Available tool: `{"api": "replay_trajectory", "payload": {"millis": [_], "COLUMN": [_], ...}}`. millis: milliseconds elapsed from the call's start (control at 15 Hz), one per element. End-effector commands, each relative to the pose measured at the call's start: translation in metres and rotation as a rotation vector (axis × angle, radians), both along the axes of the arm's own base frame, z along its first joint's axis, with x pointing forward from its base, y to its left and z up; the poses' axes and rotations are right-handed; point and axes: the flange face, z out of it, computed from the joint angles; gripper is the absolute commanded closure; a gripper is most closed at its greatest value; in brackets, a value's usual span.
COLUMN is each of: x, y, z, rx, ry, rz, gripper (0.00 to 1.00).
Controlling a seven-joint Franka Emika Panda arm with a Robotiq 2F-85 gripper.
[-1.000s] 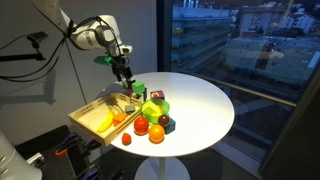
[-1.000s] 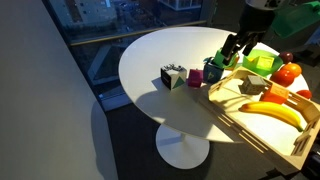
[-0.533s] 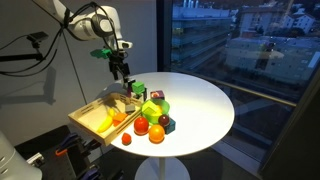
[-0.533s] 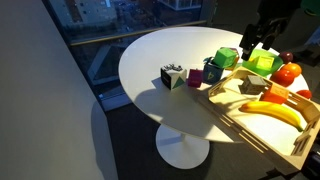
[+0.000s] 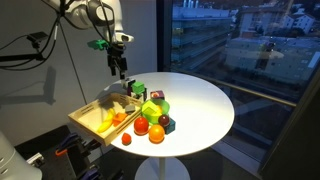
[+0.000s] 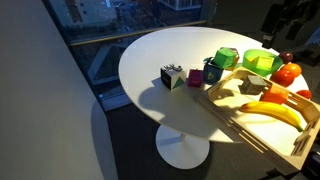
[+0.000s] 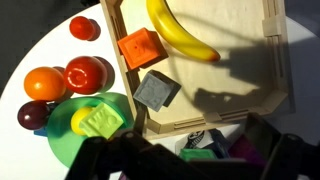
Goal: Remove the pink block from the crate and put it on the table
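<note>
The pink block [image 7: 240,148] shows as a magenta sliver at 4 o'clock in my wrist view, outside the crate [image 7: 200,122] on the tabletop [image 5: 200,100], right of a green block [image 7: 200,152]. My fingers [image 7: 105,160] are spread wide, holding nothing.

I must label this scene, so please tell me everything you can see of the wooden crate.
The crate is a shallow, open-top rectangular box of light wood with low walls. It lies flat at the edge of the round white table. Inside it lie a yellow banana, an orange block and a grey block.
</note>
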Motion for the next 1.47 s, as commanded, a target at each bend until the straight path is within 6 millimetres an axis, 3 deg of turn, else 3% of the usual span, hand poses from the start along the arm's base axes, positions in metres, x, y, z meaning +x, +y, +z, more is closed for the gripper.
{"api": "replay_trajectory", "payload": {"millis": [0,467,933,1400], "x": [-0.008,-0.025,-0.038,-0.033], "y": [-0.015,-0.037,-0.051,-0.048], "z": [0.029,0.066,0.090,0.084], "rx": [0.020,0.009,0.040,0.017], "ry": [0.022,0.036,-0.002,-0.003], "rz": [-0.041,-0.046,0.065,0.061], "gripper": [0.00,0.00,0.00,0.00]}}
